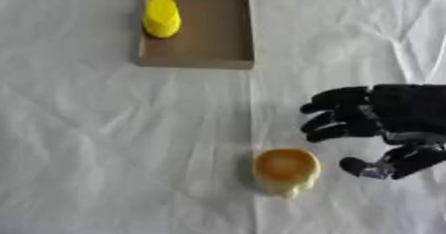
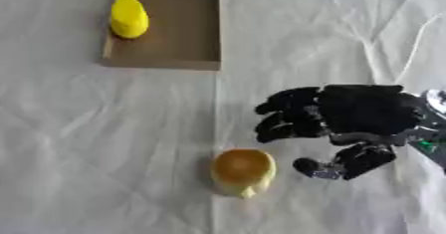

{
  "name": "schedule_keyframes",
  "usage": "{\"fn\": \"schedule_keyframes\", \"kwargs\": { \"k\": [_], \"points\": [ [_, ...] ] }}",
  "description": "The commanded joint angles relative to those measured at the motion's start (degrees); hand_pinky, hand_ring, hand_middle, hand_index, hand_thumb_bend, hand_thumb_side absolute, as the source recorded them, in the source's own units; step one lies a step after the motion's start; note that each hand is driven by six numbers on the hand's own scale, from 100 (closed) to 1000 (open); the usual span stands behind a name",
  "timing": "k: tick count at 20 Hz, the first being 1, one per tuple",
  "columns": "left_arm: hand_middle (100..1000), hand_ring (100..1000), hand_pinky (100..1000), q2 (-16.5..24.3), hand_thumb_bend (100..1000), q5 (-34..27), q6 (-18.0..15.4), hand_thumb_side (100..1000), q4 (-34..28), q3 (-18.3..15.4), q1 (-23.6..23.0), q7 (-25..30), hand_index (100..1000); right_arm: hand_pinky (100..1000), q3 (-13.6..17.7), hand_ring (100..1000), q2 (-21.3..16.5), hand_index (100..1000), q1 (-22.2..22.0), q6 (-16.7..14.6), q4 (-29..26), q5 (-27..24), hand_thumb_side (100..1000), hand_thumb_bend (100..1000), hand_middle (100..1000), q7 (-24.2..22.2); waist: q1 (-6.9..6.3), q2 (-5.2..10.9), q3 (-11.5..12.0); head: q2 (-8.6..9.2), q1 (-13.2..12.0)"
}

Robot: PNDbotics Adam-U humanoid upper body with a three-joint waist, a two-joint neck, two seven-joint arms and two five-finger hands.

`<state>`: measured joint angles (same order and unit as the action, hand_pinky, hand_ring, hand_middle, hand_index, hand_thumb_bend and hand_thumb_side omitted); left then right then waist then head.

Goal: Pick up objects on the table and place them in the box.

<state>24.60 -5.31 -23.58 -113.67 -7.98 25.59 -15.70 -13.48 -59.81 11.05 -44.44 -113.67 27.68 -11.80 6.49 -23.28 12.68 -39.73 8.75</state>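
Surface: white creased cloth covers the whole table; nothing else of the room shows.

Left eye view, box: a shallow brown cardboard box lies at the far side, open upward, its near wall facing the robot.

Left eye view, item already stowed: a yellow rounded object stands inside the box against its left wall.

Left eye view, item to collect: a golden-brown bun-like object rests on the cloth, near side, well apart from the box and right of the box's near right corner.

Left eye view, right hand: black, entering from the right; fingers half curled and spread, thumb held apart lower down, enclosing nothing. It hovers just beside the bun, to its right, not touching.

Right eye view, same hand: the gap between thumb and fingers opens toward the bun; the thumb tip is near its right flank.

Left hand: in neither view.

Handling, judged: the bun looks light, rounded, and probably soft or hollow, with a smooth domed top that could slip. Taking hold across its widest flanks, thumb on one side and fingers opposite, seems safest; a top pinch may dent or roll it.
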Motion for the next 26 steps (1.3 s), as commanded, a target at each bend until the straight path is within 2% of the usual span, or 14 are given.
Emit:
{"fn": "schedule_keyframes", "kwargs": {
  "k": [1, 4, 6, 10, 13, 19, 22, 26],
  "points": [
    [818, 886, 871, 1.9, 124, 0.3, 0.2, 583, -0.9, -0.6, 0.1, 0.0, 864, 970, 0.8, 1000, -2.4, 961, -0.4, -1.3, -0.9, 0.7, 175, 100, 867, 0.1, -0.24, 1.61, -0.2, -0.35, -0.1],
    [819, 887, 871, 1.9, 125, 0.3, 0.3, 584, -0.9, -0.5, 0.0, 0.0, 865, 981, -0.3, 1000, -2.5, 967, -1.0, -1.9, -0.9, 0.9, 155, 100, 856, -1.3, -0.13, 1.74, -0.3, -0.54, 0.0],
    [819, 887, 871, 1.9, 123, 0.3, 0.4, 585, -0.9, -0.5, 0.0, 0.1, 865, 986, -1.2, 1000, -2.4, 976, -1.0, -1.7, -0.9, 1.0, 100, 163, 844, -3.1, -0.12, 1.78, -0.3, -0.59, 0.2],
    [819, 888, 872, 1.7, 121, 0.1, 0.4, 587, -0.9, -0.3, 0.1, 0.3, 865, 991, -2.2, 1000, -1.5, 983, -0.1, -0.1, -0.9, 0.2, 100, 240, 829, -5.2, -0.16, 1.81, -0.1, -0.56, 0.5],
    [820, 889, 872, 1.5, 119, 0.0, 0.6, 589, -0.9, -0.2, 0.0, 0.5, 865, 992, -2.1, 1000, -0.4, 994, 0.8, 1.9, -0.9, -1.1, 100, 254, 825, -4.9, -0.15, 1.8, -0.1, -0.62, 0.5],
    [820, 890, 872, 1.3, 119, 0.0, 0.8, 592, -0.9, -0.2, 0.0, 0.8, 865, 987, -1.7, 1000, 0.7, 992, 2.2, 4.0, -0.9, -2.9, 100, 249, 815, -3.4, -0.07, 1.82, -0.3, -0.66, 0.5],
    [821, 891, 872, 1.2, 117, 0.0, 0.9, 594, -0.9, -0.1, -0.1, 1.0, 865, 986, -1.5, 1000, 1.1, 987, 2.6, 4.8, -0.9, -2.1, 100, 291, 848, -2.7, -0.06, 1.84, -0.3, -0.62, 0.5],
    [821, 891, 872, 1.1, 116, -0.1, 0.9, 595, -0.9, -0.1, -0.1, 1.2, 865, 993, -1.4, 1000, 1.8, 985, 2.9, 5.4, -0.9, 0.2, 100, 295, 862, -1.1, -0.04, 1.82, -0.3, -0.64, 0.4]
  ]
}}
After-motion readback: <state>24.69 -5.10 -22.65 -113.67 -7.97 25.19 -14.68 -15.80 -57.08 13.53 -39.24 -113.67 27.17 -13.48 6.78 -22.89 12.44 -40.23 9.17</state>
